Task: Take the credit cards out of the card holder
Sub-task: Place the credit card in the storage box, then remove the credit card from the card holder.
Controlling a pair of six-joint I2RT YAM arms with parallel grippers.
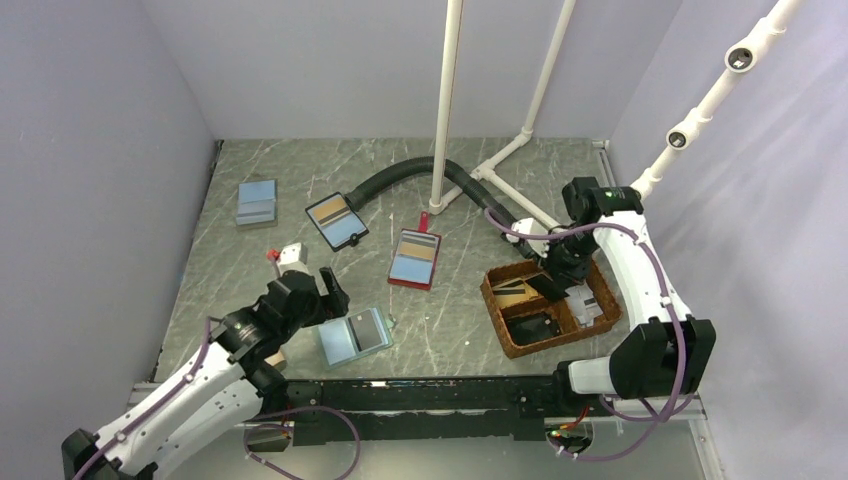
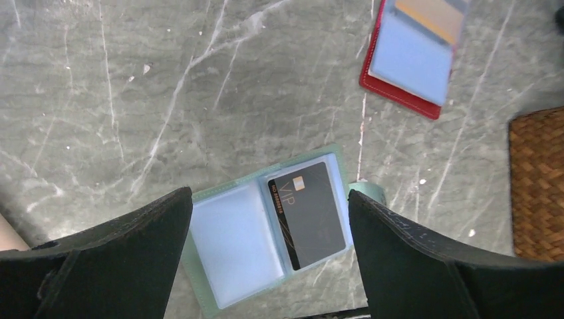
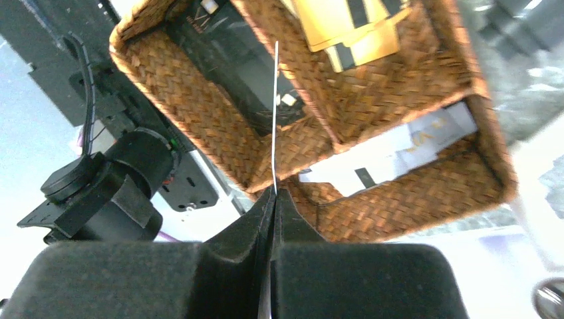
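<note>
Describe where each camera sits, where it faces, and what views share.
Top: above, behind the arms, looking down on the table; both arms show.
Left wrist: on the left arm, facing down at the open card holder; open left hand shows.
Right wrist: on the right arm, facing down into the basket; right hand shut on a card.
Shared: top and left wrist both show the card holder.

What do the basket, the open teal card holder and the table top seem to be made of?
Basket: woven brown wicker or rattan, matte; the plaited strands show.
Card holder: clear glossy plastic pockets, a black card shows through; teal cover perhaps faux leather.
Table top: grey with white veins, marble-look, possibly printed laminate.
</note>
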